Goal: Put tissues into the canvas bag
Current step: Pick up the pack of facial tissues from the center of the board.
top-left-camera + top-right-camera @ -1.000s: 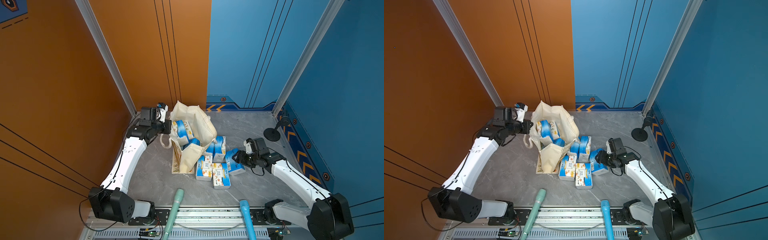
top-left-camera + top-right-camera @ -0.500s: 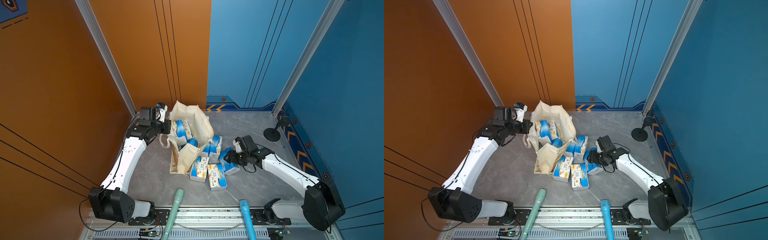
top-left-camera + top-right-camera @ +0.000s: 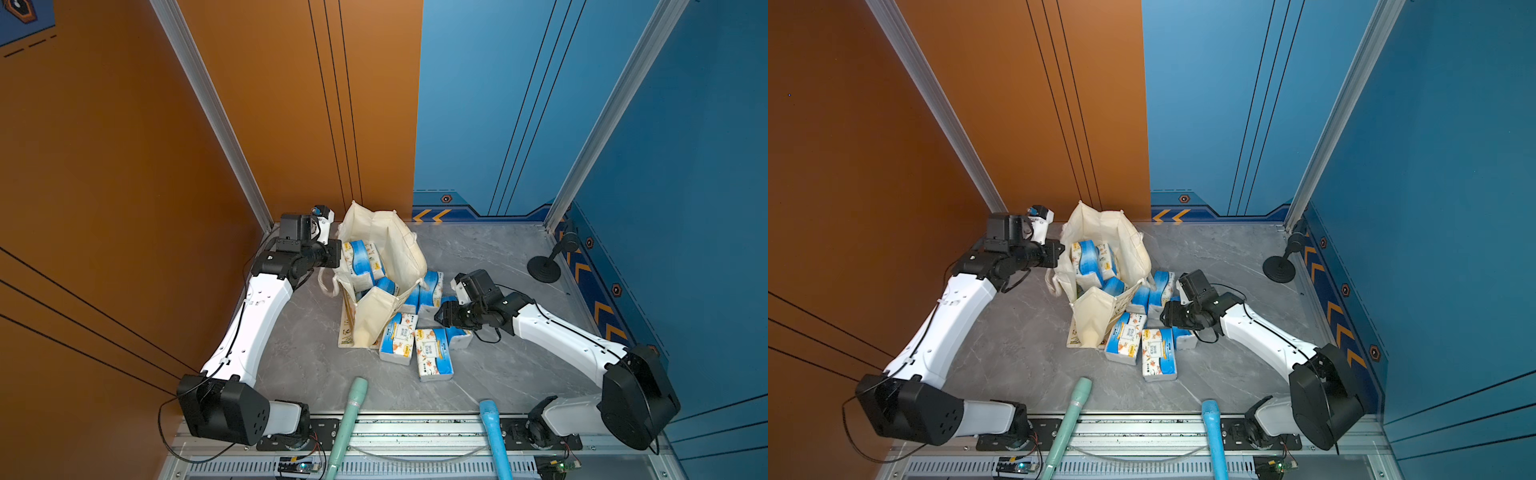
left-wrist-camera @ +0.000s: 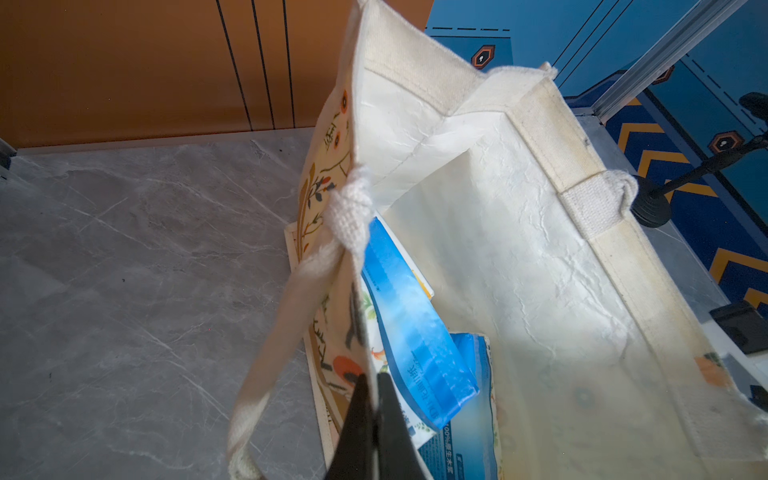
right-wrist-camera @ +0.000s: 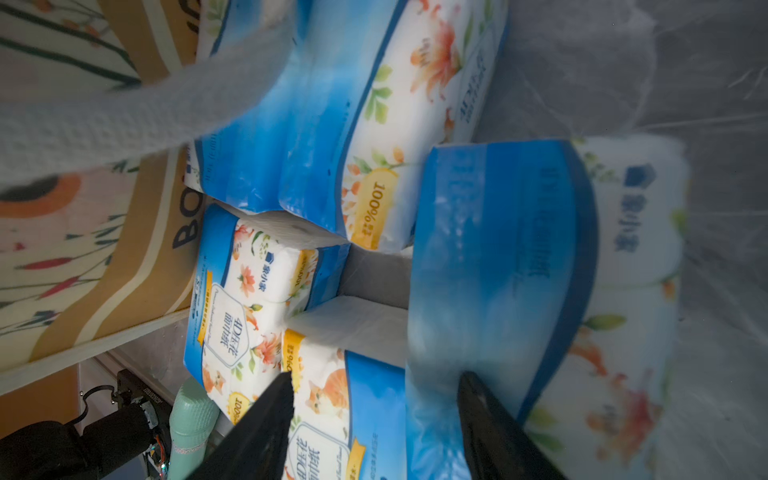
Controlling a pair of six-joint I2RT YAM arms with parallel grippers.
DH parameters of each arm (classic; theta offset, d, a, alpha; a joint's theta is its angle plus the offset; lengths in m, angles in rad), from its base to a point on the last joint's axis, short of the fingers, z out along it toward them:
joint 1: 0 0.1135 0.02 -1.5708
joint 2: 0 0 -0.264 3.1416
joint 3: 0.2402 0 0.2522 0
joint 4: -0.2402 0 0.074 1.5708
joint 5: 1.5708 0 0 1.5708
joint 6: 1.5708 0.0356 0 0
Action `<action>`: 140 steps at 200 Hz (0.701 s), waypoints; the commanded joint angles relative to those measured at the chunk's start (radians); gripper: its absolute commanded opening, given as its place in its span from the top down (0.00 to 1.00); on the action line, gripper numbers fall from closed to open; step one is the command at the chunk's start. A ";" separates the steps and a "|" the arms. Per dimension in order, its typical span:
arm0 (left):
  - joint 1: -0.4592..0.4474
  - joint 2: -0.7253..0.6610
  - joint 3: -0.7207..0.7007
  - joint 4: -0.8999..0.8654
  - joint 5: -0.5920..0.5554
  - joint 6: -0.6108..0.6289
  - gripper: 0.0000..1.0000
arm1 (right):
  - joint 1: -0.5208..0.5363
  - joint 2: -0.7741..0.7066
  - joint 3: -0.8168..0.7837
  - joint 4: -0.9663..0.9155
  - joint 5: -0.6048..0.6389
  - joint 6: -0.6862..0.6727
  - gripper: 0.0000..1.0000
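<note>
Where the gray table runs up to the orange wall, the canvas bag stands upright at the far left. Its mouth faces up, its long axis runs from the far wall toward the near edge, and its near end panel sags outward. The left gripper is clamped on the bag's left wall. Its two dark fingers are pressed together with the fabric pinched between them, just beside a loop handle that hangs down outside. Some of the tissues are already inside the bag, standing on end and leaning against each other with their blue sides up. The loose packs crowd the table just right of the bag, touching one another. Two stand on edge against the bag's right wall. Two more lie flat with their printed faces up and their long axes pointing roughly toward the near edge. The right gripper sits low among this cluster with its jaws parted about halfway. In the right wrist view, one finger lies over a flat cat-print pack. The other lies over a blue-faced pack, which lies lengthwise away from the wrist. The fingers do not squeeze either pack, and whether they touch the wrap cannot be told.
</note>
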 commanded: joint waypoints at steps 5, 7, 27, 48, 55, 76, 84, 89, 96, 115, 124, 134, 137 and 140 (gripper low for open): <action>0.006 -0.017 -0.016 -0.046 0.011 -0.004 1.00 | 0.023 -0.055 0.073 -0.066 0.030 -0.067 0.35; 0.006 -0.017 -0.017 -0.046 0.011 -0.003 1.00 | 0.023 -0.058 0.076 -0.072 0.033 -0.071 0.35; 0.006 -0.012 -0.017 -0.045 0.016 -0.006 1.00 | 0.021 -0.095 0.108 -0.131 0.075 -0.100 0.34; 0.006 -0.012 -0.015 -0.045 0.017 -0.005 1.00 | 0.016 -0.127 0.119 -0.209 0.218 -0.104 0.29; 0.006 -0.012 -0.015 -0.046 0.018 -0.005 1.00 | 0.009 -0.132 0.116 -0.232 0.264 -0.100 0.29; 0.006 -0.014 -0.012 -0.046 0.019 -0.006 1.00 | -0.014 -0.122 0.105 -0.284 0.340 -0.088 0.20; 0.006 -0.013 -0.012 -0.046 0.019 -0.005 1.00 | -0.018 -0.112 0.100 -0.298 0.355 -0.085 0.19; 0.006 -0.014 -0.012 -0.045 0.019 -0.006 1.00 | -0.018 -0.104 0.096 -0.303 0.361 -0.083 0.18; 0.006 -0.014 -0.012 -0.046 0.019 -0.006 1.00 | -0.018 -0.094 0.093 -0.308 0.357 -0.082 0.17; 0.006 -0.016 -0.014 -0.046 0.019 -0.006 1.00 | -0.013 -0.052 0.086 -0.308 0.333 -0.077 0.12; 0.006 -0.016 -0.014 -0.045 0.019 -0.005 1.00 | -0.006 -0.029 0.088 -0.307 0.325 -0.075 0.11; 0.006 -0.016 -0.014 -0.046 0.016 -0.006 1.00 | 0.004 0.000 0.090 -0.303 0.320 -0.076 0.10; 0.006 -0.015 -0.015 -0.046 0.017 -0.005 1.00 | 0.006 0.008 0.093 -0.301 0.321 -0.075 0.10; 0.006 -0.015 -0.014 -0.045 0.017 -0.005 1.00 | 0.009 0.017 0.093 -0.300 0.322 -0.075 0.09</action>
